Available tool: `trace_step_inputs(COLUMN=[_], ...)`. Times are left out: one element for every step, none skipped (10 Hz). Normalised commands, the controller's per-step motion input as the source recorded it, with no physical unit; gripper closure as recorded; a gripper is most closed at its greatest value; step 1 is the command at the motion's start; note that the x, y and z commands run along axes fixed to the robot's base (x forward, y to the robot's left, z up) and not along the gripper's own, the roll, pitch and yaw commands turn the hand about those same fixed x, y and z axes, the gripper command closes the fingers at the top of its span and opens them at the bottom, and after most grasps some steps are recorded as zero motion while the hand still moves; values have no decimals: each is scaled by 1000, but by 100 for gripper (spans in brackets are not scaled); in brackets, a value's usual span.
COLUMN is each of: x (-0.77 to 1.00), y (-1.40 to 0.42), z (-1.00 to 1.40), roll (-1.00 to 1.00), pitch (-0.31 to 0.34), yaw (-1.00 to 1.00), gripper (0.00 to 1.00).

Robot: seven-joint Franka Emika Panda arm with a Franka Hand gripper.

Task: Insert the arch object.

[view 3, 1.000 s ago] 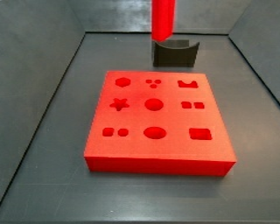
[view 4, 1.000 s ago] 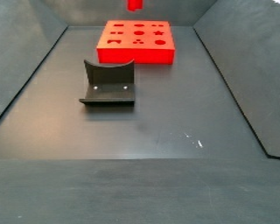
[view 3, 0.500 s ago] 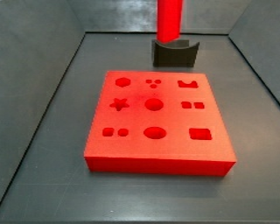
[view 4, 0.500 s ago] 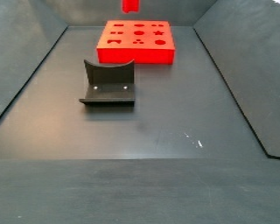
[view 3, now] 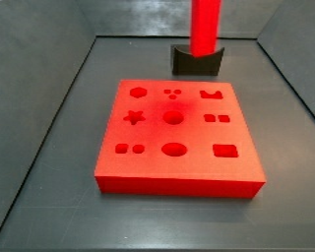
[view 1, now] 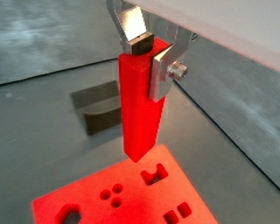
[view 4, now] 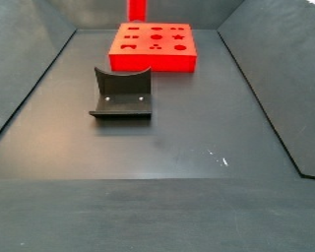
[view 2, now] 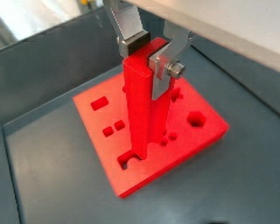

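My gripper (view 1: pixel 149 59) is shut on the top of a long red bar (view 1: pixel 140 105) and holds it upright; it also shows in a wrist view (view 2: pixel 149 59). The bar's lower end hangs above the flat red board (view 3: pixel 173 138) with shaped holes, near its arch-shaped hole (view 3: pixel 212 94). In both side views only the bar shows (view 3: pixel 204 25) (view 4: pixel 138 9); the gripper is above the picture. The board also shows in the other views (view 4: pixel 154 61) (view 2: pixel 201 136) (view 1: pixel 119 197). The small dark arch object is in view.
The fixture (view 3: pixel 196 62), a dark bracket with a curved top edge, stands on the floor just beyond the board; it also shows in a side view (view 4: pixel 121 94) and a wrist view (view 1: pixel 101 109). Grey walls (view 3: pixel 68 69) slope up round the dark floor.
In a side view the red bar has shifted to the right and come a little lower. In a side view more of the bar now shows above the board.
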Motion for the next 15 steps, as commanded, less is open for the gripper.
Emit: trace_step_inputs(x=[549, 606, 0, 417, 354, 186, 111, 480, 29, 9, 140, 83, 89, 0, 3], y=[0, -17, 0, 0, 0, 0, 0, -123, -6, -160, -280, -234, -134, 0, 0], z=[-377, -326, 0, -169, -111, -46, -83, -37, 0, -214, -174, -177, -123, -23, -23], roll=[6, 0, 11, 177, 154, 116, 121, 49, 0, -11, 41, 56, 23, 0, 0], pitch=[0, 0, 0, 447, 476, 500, 466, 259, 0, -51, 34, 59, 6, 0, 0], yaw=[-606, -537, 0, -151, -174, -291, -377, -283, 0, -271, -654, -640, -511, -120, 29], gripper=[100, 100, 100, 100, 100, 100, 100, 100, 100, 100, 100, 100, 100, 100, 100])
